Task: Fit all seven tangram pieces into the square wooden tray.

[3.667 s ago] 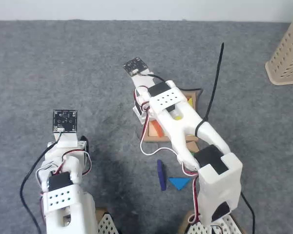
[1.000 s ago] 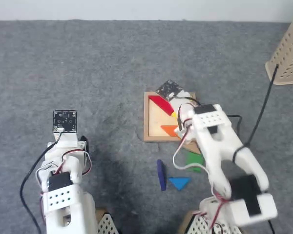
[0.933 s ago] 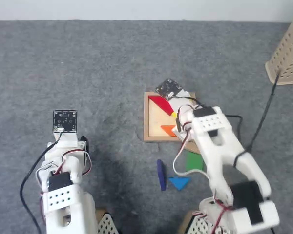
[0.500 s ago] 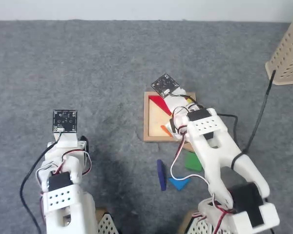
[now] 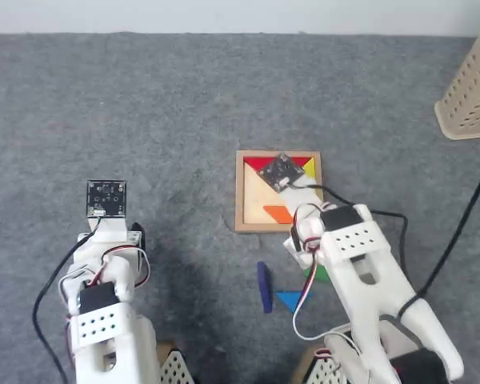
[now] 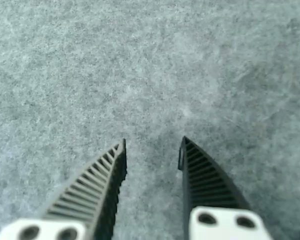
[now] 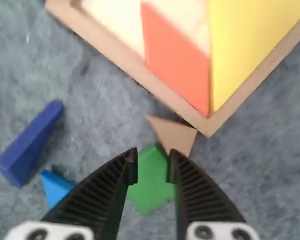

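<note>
The square wooden tray lies mid-table holding a red triangle, a yellow piece and an orange piece. In the right wrist view, my right gripper hangs narrowly open just above the green piece, close to a tan triangle at the tray corner. A dark blue piece and a light blue triangle lie on the carpet in front of the tray. My left gripper stands open over bare carpet, far left of the tray.
A beige perforated tower stands at the back right. The right arm's body covers most of the green piece. Grey carpet spreads all around the tray, with wide free room to the left and behind.
The right arm has drawn back from over the tray toward the front edge, uncovering the tray's pieces. Its gripper now hangs over the green piece. The left arm has kept still.
</note>
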Controlling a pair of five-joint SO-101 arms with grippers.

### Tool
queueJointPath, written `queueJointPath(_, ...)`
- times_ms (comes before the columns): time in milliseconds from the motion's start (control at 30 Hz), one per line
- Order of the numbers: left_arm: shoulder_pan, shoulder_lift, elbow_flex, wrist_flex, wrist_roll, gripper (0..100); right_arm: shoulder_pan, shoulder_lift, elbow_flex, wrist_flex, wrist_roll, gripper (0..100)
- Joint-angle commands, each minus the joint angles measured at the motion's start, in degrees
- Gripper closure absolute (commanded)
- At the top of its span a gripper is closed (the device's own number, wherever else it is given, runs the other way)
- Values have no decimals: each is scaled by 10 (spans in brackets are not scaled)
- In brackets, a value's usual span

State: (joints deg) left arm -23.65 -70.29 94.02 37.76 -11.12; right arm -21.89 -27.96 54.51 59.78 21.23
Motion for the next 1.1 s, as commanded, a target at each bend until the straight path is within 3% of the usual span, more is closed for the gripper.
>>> queueJointPath(0, -2, -11, -2, -15, -4, 832, 7, -29, 14, -34, -1, 866)
queueJointPath(533, -2, -11, -2, -15, -4, 832, 46, 52, 16, -114, 50, 864)
queueJointPath(1067, -2, -11, -2, -15, -4, 832, 48, 65, 16, -112, 58, 863)
